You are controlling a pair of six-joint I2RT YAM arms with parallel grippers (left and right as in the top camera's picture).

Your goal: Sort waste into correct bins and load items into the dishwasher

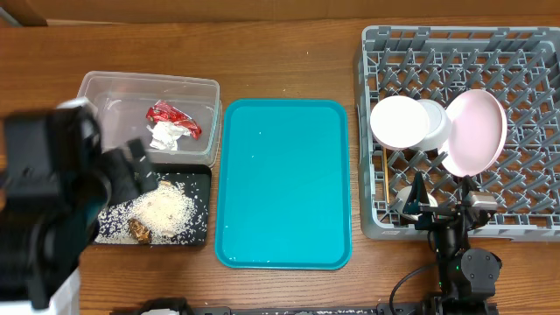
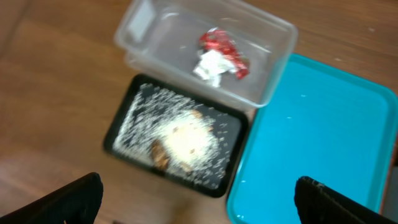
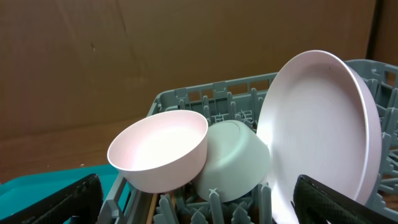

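The plate (image 3: 323, 130) is standing on edge among the pegs of the dish rack (image 1: 525, 52). It is looking stiff, glossy and breakable, so the exposed upper rim is probably offering the safest hold. The small white bowl (image 3: 163, 149) is lying tilted against the second bowl (image 3: 239, 158), which is touching the plate. Both are likely slippery and best pinched across a rim wall. The chopsticks (image 1: 383, 179) are lying along the rack's left side; being thin and light, they are likely to roll unless pinched together mid-length.

The red wrapper (image 2: 222, 46) and the tissue (image 2: 210, 65) are resting together in the clear tub (image 2: 273, 93). Both are light and crushable, fine to pinch anywhere. The rice scraps (image 2: 183, 140) are lying scattered in the black tray (image 2: 118, 134), too loose for pinching. The teal tray (image 1: 284, 184) is sitting between bins and rack on the worktop (image 1: 289, 52).

The left tool (image 2: 202, 202) is hovering above the bins, jaws spread wide and gripping nothing. The right tool (image 3: 199, 205) is facing the bowls, equally wide and empty.
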